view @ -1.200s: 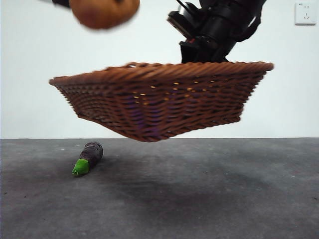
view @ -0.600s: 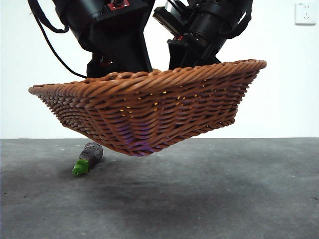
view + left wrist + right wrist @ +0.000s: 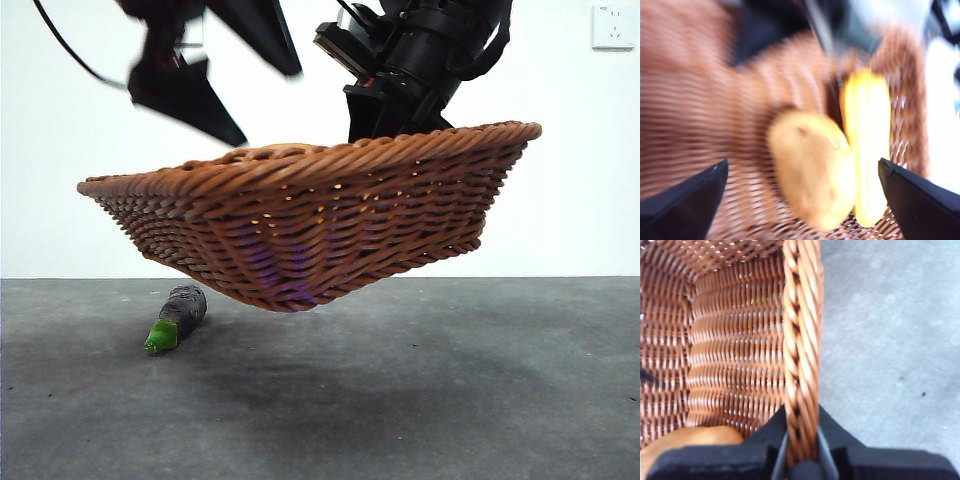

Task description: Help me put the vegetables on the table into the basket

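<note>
The wicker basket [image 3: 300, 230] hangs tilted above the table [image 3: 420, 400]. My right gripper [image 3: 385, 120] is shut on its braided rim [image 3: 800, 340], one jaw inside the wall and one outside [image 3: 802, 450]. Open and blurred, my left gripper [image 3: 235, 75] is just above the basket's left half. In the left wrist view, the orange-brown potato [image 3: 812, 182] and the yellow corn cob [image 3: 865, 150] lie side by side on the basket floor [image 3: 700, 110], with the open left gripper [image 3: 802, 165] above them. The potato [image 3: 690, 437] also shows in the right wrist view. The purple eggplant [image 3: 178, 315] lies on the table, below the basket's left side.
A white wall stands behind the table, with a socket [image 3: 612, 27] at the top right. Bare grey table [image 3: 890, 340] spreads beside the basket. The basket's shadow falls on the table under it.
The left gripper came down into the basket with the potato, let it go, and has risen open. The basket dipped to the left and has stayed that way.
</note>
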Motion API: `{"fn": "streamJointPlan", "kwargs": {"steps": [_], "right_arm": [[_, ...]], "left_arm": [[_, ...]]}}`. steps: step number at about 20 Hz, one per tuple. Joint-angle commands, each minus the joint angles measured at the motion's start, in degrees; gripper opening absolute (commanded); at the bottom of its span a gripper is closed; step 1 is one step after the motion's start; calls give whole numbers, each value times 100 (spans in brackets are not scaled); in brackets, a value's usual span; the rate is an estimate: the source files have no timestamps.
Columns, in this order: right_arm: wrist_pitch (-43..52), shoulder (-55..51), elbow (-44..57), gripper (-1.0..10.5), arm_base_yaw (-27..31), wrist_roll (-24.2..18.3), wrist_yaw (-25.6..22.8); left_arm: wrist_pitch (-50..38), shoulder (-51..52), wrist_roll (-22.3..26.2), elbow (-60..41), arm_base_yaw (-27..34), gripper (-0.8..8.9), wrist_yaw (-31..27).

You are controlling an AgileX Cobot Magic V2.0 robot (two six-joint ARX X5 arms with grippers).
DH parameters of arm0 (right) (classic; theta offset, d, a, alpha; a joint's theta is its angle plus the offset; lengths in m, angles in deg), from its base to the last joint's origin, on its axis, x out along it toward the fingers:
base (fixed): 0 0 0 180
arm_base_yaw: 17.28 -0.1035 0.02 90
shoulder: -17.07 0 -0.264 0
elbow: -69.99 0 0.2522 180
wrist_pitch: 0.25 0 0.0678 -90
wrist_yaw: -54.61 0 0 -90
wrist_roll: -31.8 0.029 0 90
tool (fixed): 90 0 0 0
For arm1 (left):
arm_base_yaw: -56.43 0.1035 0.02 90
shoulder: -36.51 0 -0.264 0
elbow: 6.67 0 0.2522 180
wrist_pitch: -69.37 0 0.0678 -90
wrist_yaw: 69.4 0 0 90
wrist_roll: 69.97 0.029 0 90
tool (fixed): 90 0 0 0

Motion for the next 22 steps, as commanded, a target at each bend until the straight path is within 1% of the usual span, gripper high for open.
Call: {"fn": "streamJointPlan", "kwargs": {"steps": [1, 2, 3, 4, 5, 6, 8, 11, 13, 15, 20, 22], "right_arm": [[0, 0, -48, -12, 129, 59, 68], [-33, 0, -48, -12, 234, 50, 66], [-87, 0, -48, -12, 363, 13, 63], [-138, 0, -48, -12, 531, -9, 61], [-153, 0, -48, -12, 745, -2, 63], [-170, 0, -48, -12, 968, -2, 68], [-278, 0, -48, -12, 1329, -17, 66], [-339, 0, -48, -12, 1674, -118, 76], [-452, 0, -48, -12, 1749, -251, 90], [-494, 0, -48, -12, 1757, -315, 149], [-444, 0, -48, -12, 1753, -411, 348], [-442, 0, -48, -12, 1753, -439, 348]], "left_arm": [[-17, 365, -529, 258, 374, 506, -7], [-22, 527, -782, 389, 595, 503, -223], [-22, 640, -949, 490, 809, 503, -684], [-22, 691, -1045, 542, 1014, 503, -1224], [7, 678, -1062, 542, 1222, 503, -1565], [20, 564, -1167, 542, 1421, 503, -1626], [-28, 219, -1344, 542, 1628, 503, -1628], [-380, -675, -1615, 542, 1676, 503, -1628], [-826, -1364, -1985, 555, 1676, 503, -1631], [-1005, -1971, -2271, 647, 1676, 503, -1744], [-1036, -2999, -2533, 1110, 1698, 503, -1803], [-1034, -3209, -2610, 1255, 1698, 501, -2037]]}}
